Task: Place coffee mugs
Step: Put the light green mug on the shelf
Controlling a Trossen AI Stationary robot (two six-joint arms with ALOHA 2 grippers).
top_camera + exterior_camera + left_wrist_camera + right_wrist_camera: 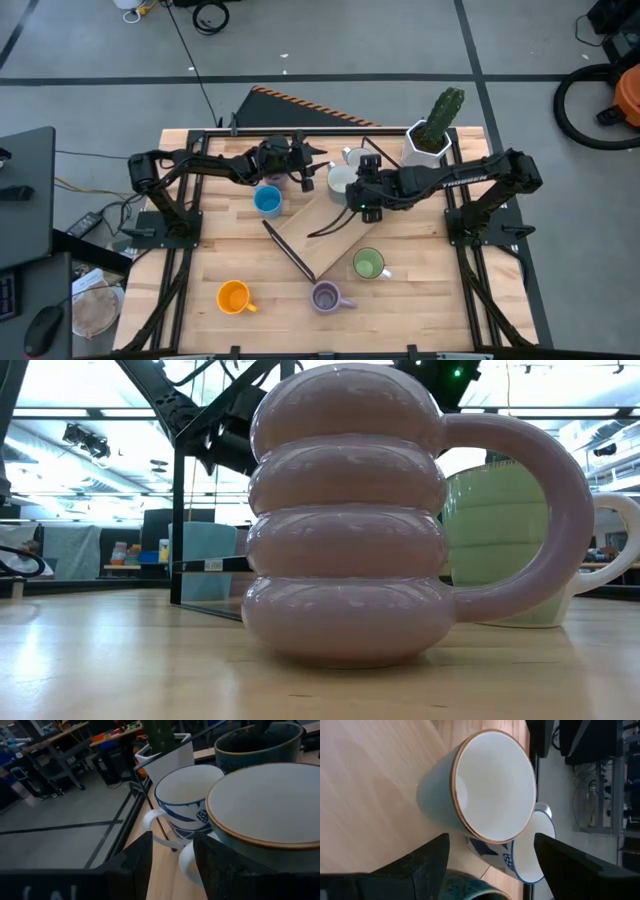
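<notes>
Two pale mugs stand side by side at the table's far middle. One is grey-blue with a brown rim point(342, 181) point(265, 805) point(485, 785). The other is white with a blue pattern point(353, 156) point(187, 800) point(530, 845). A dark teal mug point(257, 740) stands right by them, under my right arm. My left gripper point(318, 174) point(172, 870) is open and nearly level, close to the brown-rimmed mug from the left. My right gripper point(354, 196) point(492, 860) hangs wide open above that mug, slanting down. Blue point(267, 200), green point(368, 264), lilac point(325, 297) and orange point(233, 297) mugs stand apart. My left gripper has the brown-rimmed mug's handle point(186, 865) in the gap between its fingers, close beside one finger point(220, 865). I cannot tell whether that finger touches the handle. The mug stands upright on the wooden board.
A white faceted pot with a cactus point(430, 140) stands at the far right. A slanted wooden board with a dark edge point(315, 230) lies mid-table. In the low view the lilac mug point(345, 510) fills the foreground and the green mug point(500, 540) stands behind it.
</notes>
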